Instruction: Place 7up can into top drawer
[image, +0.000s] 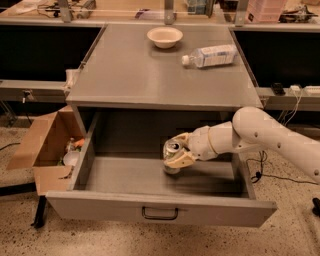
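Observation:
The top drawer (125, 205) is pulled wide open below the grey cabinet top, its dark wire handle at the front centre. My gripper (176, 150) reaches in from the right on a white arm and is opening around the 7up can (171, 150). The can is silver, upright, pull-tab top showing, and its base is at or just above the drawer floor, right of the middle. The fingers (178, 158) wrap the can's front and back sides and hide most of its label.
On the cabinet top (125, 75) stand a cream bowl (165, 36) and a clear plastic water bottle (210, 55) lying on its side. An open brown cardboard box (42, 145) with clutter sits on the floor left of the drawer. Cables hang at the right.

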